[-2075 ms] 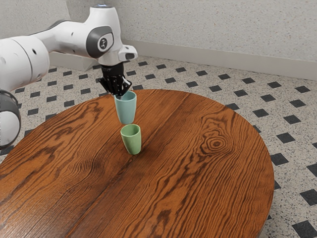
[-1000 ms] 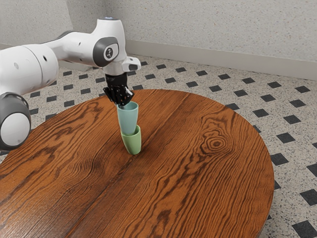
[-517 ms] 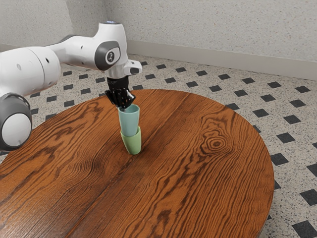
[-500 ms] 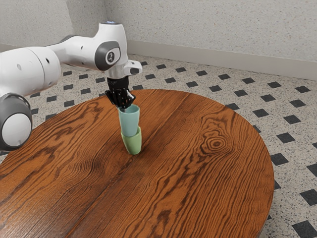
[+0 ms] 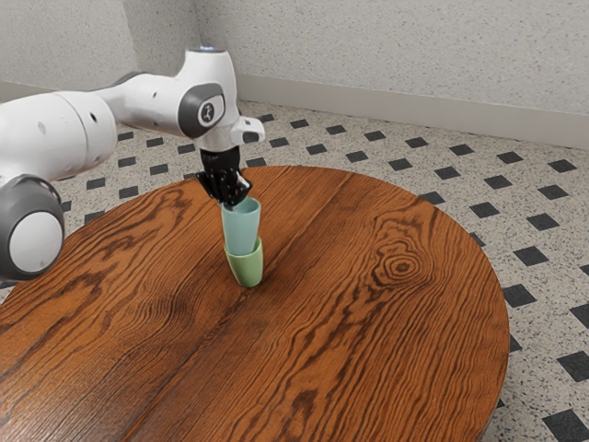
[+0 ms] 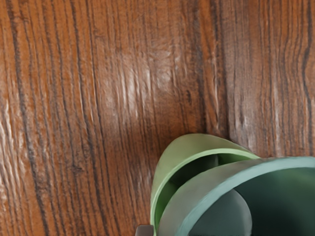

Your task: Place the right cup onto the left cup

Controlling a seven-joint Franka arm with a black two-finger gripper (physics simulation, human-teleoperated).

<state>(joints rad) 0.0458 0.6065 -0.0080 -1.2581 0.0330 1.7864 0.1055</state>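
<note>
Cup [image 5: 241,230], pale blue, is sitting partway inside the green cup [image 5: 247,270], and the gripper [image 5: 231,202] is pinching it by the rim. Good lowering now means easing straight down, keeping both centred (a crescent gap is showing at one side), and opening only once it is seating. The green wall is perhaps resisting. Around them, a round wooden table [image 5: 386,322] is spreading.

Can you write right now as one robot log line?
Gripper: shut on blue cup; blue cup: lower part inside green cup; green cup: standing on table; release: not yet
</note>
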